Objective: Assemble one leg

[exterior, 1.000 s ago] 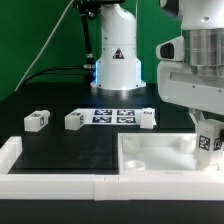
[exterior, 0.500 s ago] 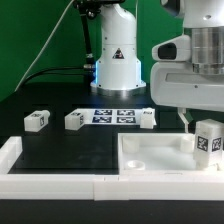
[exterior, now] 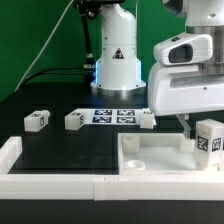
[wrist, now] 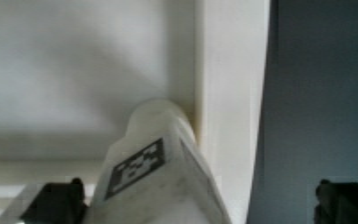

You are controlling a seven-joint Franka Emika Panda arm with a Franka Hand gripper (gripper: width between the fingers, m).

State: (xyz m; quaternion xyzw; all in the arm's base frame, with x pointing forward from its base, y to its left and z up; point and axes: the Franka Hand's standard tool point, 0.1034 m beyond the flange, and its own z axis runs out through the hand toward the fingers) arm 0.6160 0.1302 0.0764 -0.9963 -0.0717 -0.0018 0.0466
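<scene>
A leg [exterior: 208,138], a chunky white block with a tag facing out, stands upright in the near corner of the large white tray-shaped piece [exterior: 150,156] at the exterior view's right. My gripper [exterior: 195,124] hangs just above and beside it, one finger [exterior: 185,122] showing apart from the block. In the wrist view the leg [wrist: 158,165] rises between my two dark fingertips [wrist: 59,200], which stand wide apart and do not touch it. The gripper [wrist: 202,205] is open and empty.
Three more tagged legs [exterior: 37,120] [exterior: 75,120] [exterior: 147,118] lie in a row on the black table. The marker board [exterior: 112,116] lies between them, in front of the robot base [exterior: 117,62]. A white raised rail [exterior: 50,185] runs along the front edge.
The gripper has let go of the leg, opened and turned in place. The leg stays standing in the tray's corner.
</scene>
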